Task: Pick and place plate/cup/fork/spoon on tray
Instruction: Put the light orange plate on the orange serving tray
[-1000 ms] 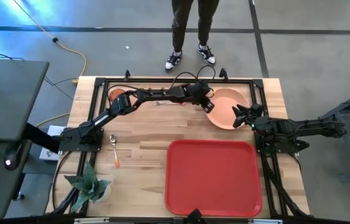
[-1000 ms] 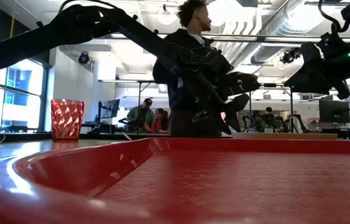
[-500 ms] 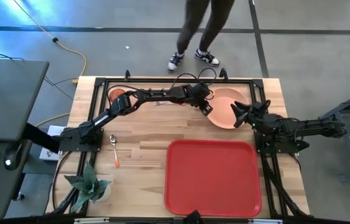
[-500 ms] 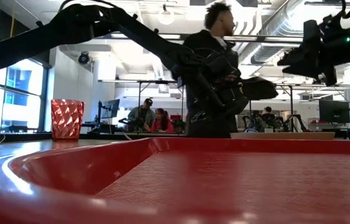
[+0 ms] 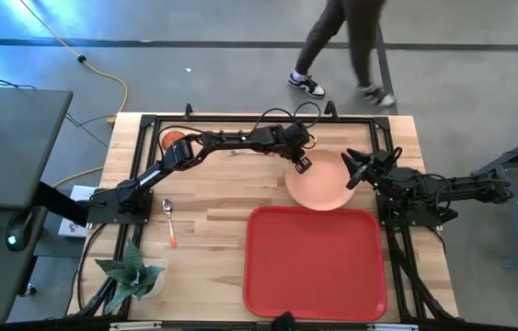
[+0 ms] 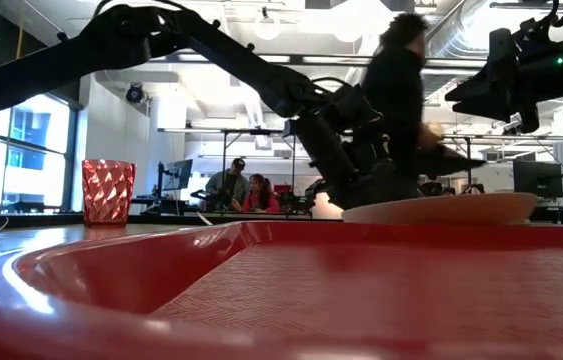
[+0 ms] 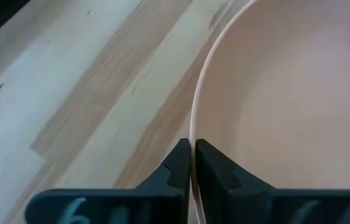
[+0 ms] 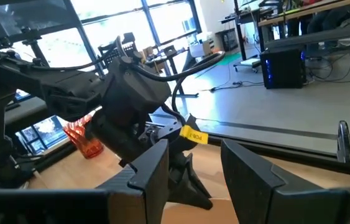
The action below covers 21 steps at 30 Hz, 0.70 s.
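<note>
The peach-pink plate [image 5: 321, 184] is just beyond the red tray's [image 5: 314, 267] far rim, with my left gripper [image 5: 300, 165] shut on its left rim. In the low view the plate [image 6: 441, 208] shows level above the tray's rim [image 6: 261, 232]; its underside is hidden there. My right gripper [image 5: 360, 168] stands open beside the plate's right edge, touching nothing. The orange-red cup [image 5: 174, 140] stands at the far left corner. On the table at the near left lies the spoon [image 5: 170, 221]. The fork is not plain to see. My left gripper pinches the plate's rim [image 7: 194, 118] between its two fingers, one finger inside the dish and one outside. The fingers come slanting down from the far left side. Whether the plate is clear of the table, I cannot tell.
A potted plant [image 5: 132, 274] stands at the near left corner. A black frame [image 5: 240, 119] runs along the table's far and side edges. A person [image 5: 351, 46] walks on the floor beyond the far edge. Bare wood [image 5: 212, 198] lies between spoon and tray.
My left gripper has shut on the plate's rim and the plate has moved toward the near edge and a little left, up to the tray's far rim. The person behind the table has walked toward the right.
</note>
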Each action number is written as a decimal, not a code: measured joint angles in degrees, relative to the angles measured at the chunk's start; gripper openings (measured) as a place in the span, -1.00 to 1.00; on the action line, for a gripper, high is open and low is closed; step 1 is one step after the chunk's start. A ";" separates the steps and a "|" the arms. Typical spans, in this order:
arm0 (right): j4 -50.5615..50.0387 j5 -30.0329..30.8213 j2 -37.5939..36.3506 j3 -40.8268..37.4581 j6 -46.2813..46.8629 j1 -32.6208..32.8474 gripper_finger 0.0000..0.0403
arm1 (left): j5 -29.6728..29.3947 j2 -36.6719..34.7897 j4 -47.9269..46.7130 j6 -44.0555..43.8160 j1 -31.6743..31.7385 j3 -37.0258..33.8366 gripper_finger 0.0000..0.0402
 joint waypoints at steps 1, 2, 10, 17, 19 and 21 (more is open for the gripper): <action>0.00 -0.15 0.00 0.00 0.00 0.00 -0.31 | 0.08 -0.16 -0.42 0.23 0.00 -0.02 -0.96; -0.04 -0.22 0.00 0.00 0.03 0.00 -0.31 | 0.05 -0.20 -0.46 1.07 0.02 -0.02 -0.95; -0.49 -2.72 0.00 0.00 0.42 0.01 -0.31 | -0.58 -2.60 -2.50 7.50 -1.08 -0.28 -0.98; -2.35 -7.01 0.01 0.00 2.74 0.04 -0.31 | -1.24 -7.57 -2.98 12.23 -3.47 -0.24 -0.99; -2.00 -9.55 0.00 0.00 3.31 0.04 -0.31 | -1.22 -8.82 -3.78 12.92 -4.71 -0.24 -0.99; -0.45 -12.55 -0.11 0.00 3.44 0.04 -0.31 | -1.15 -9.78 -4.55 13.04 -6.71 -0.38 -0.99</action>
